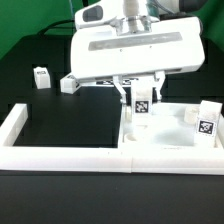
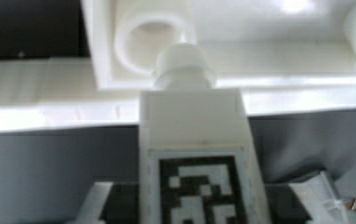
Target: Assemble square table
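Note:
My gripper (image 1: 141, 98) is shut on a white leg block (image 1: 143, 106) with a black-and-white tag, held upright over the flat white table slab (image 1: 172, 142) at the exterior view's lower right. In the wrist view the leg (image 2: 194, 140) fills the middle between my fingers (image 2: 104, 203). Its rounded tip points toward a round hole (image 2: 148, 36) in the slab (image 2: 264, 40) and is close to it. My gripper (image 2: 201, 205) has a jaw on each side of the leg. A second tagged leg (image 1: 207, 121) stands upright at the slab's right side.
Two more small tagged leg blocks (image 1: 42, 76) (image 1: 68, 84) lie on the black table at the exterior view's left. A long low white border wall (image 1: 70, 155) runs along the front and turns up at the left end (image 1: 17, 124).

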`<state>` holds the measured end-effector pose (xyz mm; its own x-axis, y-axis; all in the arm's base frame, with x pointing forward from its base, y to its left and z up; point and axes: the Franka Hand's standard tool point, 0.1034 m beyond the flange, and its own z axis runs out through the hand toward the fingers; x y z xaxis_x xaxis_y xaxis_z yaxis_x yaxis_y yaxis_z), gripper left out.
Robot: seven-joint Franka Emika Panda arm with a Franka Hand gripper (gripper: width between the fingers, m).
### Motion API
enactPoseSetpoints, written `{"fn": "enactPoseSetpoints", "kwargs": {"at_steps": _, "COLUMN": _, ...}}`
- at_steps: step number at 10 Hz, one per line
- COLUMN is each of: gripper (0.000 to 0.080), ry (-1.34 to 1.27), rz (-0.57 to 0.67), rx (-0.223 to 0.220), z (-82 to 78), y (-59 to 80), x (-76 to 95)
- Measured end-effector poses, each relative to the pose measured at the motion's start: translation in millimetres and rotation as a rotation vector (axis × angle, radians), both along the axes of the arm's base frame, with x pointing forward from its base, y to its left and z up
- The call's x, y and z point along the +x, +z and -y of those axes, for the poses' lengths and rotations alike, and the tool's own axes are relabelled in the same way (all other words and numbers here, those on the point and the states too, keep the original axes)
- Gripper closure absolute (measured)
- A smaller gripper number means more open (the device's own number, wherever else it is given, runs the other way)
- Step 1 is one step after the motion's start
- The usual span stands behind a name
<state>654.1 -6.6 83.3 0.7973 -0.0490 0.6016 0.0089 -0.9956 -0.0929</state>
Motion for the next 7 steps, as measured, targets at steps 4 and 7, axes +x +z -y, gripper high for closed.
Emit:
{"fn": "enactPoseSetpoints", "kwargs": {"at_steps": 4, "gripper": 0.0514, "ry": -0.007, "rz": -0.002, "rx": -0.006, "z": 7.5, "y": -0.7, "x": -0.4}}
{"fn": "enactPoseSetpoints", "kwargs": {"at_steps": 7, "gripper": 0.0514, "ry": -0.012, "rz": -0.007, "rx": -0.011, "z": 12.8, "y": -5.4, "x": -2.9}}
